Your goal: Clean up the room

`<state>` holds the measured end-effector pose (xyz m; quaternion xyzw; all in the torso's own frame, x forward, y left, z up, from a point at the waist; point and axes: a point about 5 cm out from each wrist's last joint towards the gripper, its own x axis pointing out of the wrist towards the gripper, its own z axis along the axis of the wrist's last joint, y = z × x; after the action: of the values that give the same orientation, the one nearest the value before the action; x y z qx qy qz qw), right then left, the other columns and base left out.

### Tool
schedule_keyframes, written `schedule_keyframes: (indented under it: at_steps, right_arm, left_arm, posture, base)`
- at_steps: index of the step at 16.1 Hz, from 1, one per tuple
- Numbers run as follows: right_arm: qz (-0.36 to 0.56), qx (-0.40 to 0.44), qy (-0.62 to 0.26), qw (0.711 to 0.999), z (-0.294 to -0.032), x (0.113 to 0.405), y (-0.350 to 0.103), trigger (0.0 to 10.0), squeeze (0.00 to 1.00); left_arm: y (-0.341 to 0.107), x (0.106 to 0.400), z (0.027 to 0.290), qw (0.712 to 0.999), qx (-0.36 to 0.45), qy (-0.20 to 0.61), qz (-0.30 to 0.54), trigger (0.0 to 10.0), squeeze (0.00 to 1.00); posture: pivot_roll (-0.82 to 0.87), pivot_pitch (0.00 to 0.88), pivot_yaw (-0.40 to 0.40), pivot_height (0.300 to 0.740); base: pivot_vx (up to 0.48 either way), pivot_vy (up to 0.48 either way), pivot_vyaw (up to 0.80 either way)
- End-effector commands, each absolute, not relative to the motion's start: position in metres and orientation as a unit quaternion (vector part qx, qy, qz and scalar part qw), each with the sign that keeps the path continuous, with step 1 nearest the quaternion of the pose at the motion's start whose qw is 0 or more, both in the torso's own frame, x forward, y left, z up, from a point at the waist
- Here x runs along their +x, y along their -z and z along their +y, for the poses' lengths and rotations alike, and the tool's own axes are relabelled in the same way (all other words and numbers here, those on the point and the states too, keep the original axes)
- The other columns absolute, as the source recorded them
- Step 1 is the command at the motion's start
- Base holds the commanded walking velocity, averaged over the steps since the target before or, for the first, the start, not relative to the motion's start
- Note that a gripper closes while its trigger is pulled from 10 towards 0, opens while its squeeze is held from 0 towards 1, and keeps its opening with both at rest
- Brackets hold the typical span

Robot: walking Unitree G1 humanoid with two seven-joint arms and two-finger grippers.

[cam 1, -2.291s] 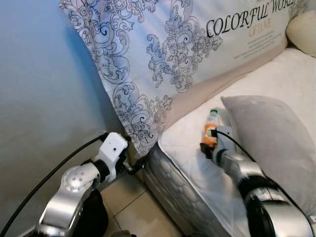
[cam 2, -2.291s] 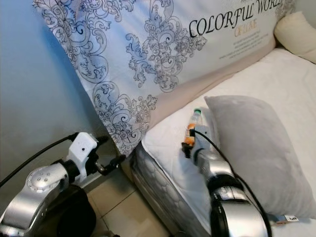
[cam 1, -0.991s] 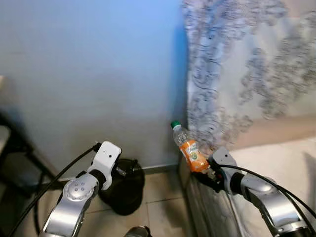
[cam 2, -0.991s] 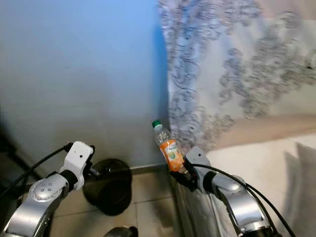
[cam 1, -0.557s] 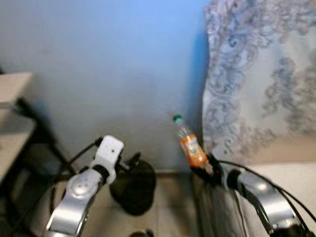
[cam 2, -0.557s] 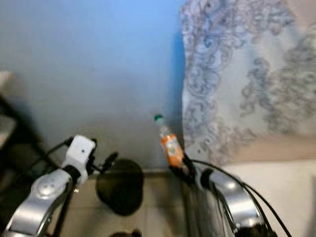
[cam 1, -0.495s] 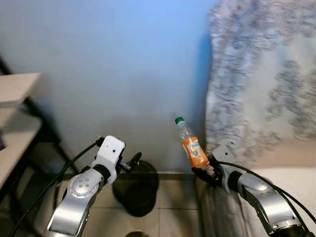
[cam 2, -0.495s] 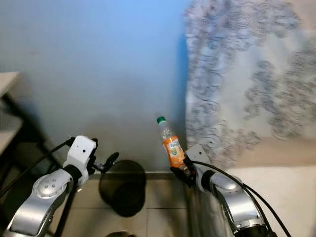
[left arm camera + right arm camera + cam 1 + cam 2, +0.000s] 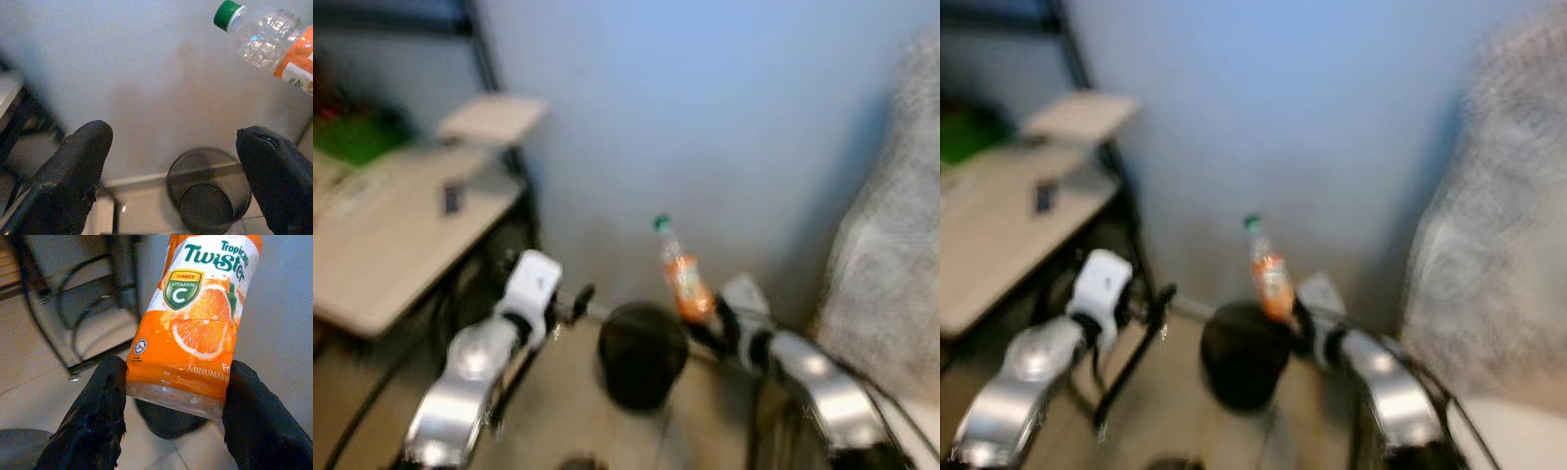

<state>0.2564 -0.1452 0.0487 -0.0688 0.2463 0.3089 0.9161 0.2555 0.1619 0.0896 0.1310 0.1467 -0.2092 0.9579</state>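
R gripper (image 9: 168, 404) is clamping the base of the clear orange-labelled green-capped plastic bottle (image 9: 679, 269), neck up w/ slight tilt, above & just right of the round black mesh bin (image 9: 641, 352) on the floor; L gripper (image 9: 168, 171) is hanging open nearby.

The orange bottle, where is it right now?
The orange bottle is held up in the right gripper, in the middle of the head view, just above and right of the black bin that stands on the floor by the blue wall.
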Motion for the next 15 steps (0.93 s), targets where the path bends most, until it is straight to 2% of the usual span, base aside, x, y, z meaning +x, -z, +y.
schedule_keyframes:
  at_steps: [1,5,9,15]
  right_arm:
    - [0.234,-0.08,-0.285,0.926,-0.153,0.26,-0.056,10.0,0.0]
    - [0.233,-0.067,-0.244,0.939,-0.151,0.265,-0.056,10.0,0.0]
    - [0.231,-0.077,-0.204,0.948,-0.153,0.269,-0.056,10.0,0.0]
    - [0.246,-0.091,-0.201,0.944,-0.154,0.27,-0.053,10.0,0.0]
  left_arm:
    - [-0.094,0.255,0.161,0.959,0.13,0.207,0.143,10.0,0.0]
    - [-0.092,0.249,0.157,0.955,0.118,0.227,0.15,10.0,0.0]
    - [-0.095,0.251,0.161,0.957,0.121,0.216,0.149,10.0,0.0]
    - [-0.093,0.249,0.16,0.956,0.119,0.219,0.153,10.0,0.0]
  posture:
    - [0.06,0.0,0.026,0.74]
    - [0.08,0.0,0.011,0.74]
    - [0.09,0.0,-0.001,0.74]
    - [0.08,0.0,-0.004,0.74]
  base:
    - [0.0,0.0,0.8]
    - [0.062,0.0,0.0]
    - [0.312,0.0,0.0]
    - [0.364,0.0,0.0]
